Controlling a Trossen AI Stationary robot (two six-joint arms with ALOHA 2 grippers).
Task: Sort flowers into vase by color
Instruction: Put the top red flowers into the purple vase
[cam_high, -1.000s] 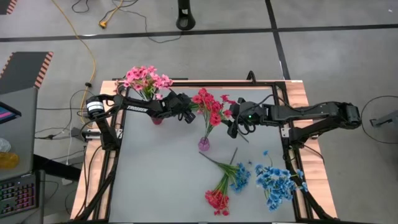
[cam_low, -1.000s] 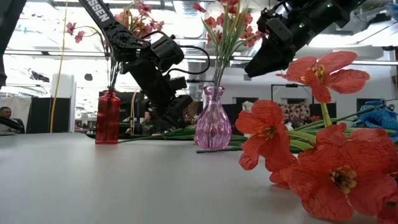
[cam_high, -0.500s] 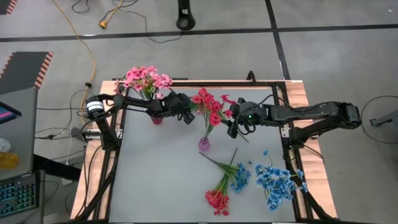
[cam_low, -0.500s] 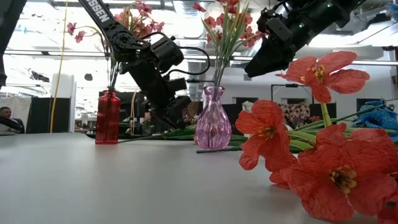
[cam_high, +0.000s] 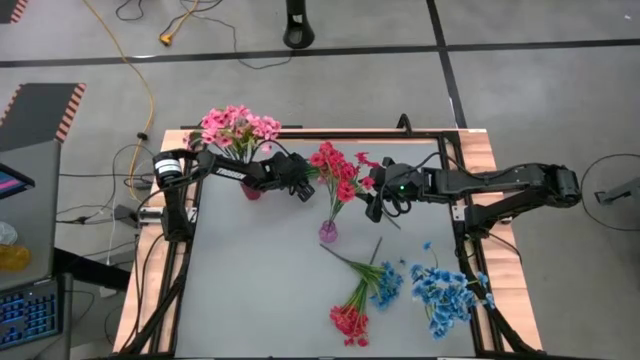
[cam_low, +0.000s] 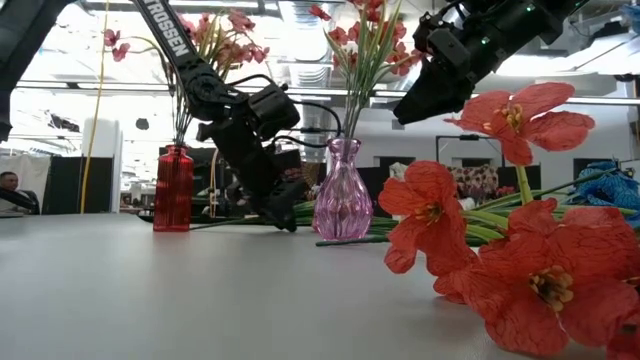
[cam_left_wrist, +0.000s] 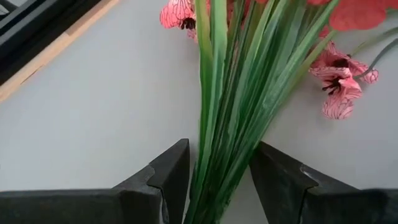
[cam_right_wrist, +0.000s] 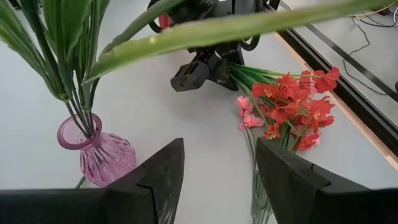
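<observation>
A bunch of red flowers (cam_right_wrist: 292, 106) lies on the table near its far edge. Its green stems (cam_left_wrist: 230, 112) run between the fingers of my left gripper (cam_left_wrist: 217, 180), which is down at the table (cam_low: 283, 215) and open. A red vase (cam_high: 250, 190) holds pink flowers (cam_high: 237, 125). A purple vase (cam_high: 328, 232) holds red flowers (cam_high: 340, 172). My right gripper (cam_right_wrist: 217, 186) hovers open to the right of the purple vase, with nothing between its fingers. Red (cam_high: 350, 320) and blue flowers (cam_high: 440, 295) lie near the front edge. My left gripper has its fingers (cam_left_wrist: 171, 177) on either side of the bunch's stems (cam_left_wrist: 214, 186), near their cut ends. It comes slanting down from the table's left, along the stems. I cannot tell whether the fingers touch them. The bunch lies flat on the table.
A black frame (cam_high: 450, 160) runs round the grey table top. A small blue sprig (cam_high: 385, 285) lies beside the red one at the front. Bare table lies left of the purple vase (cam_high: 250, 280).
My left gripper has sunk toward the table and now stands low around the stems of the lying bunch; the gap between its fingers looks the same. The stems have stayed where they were.
</observation>
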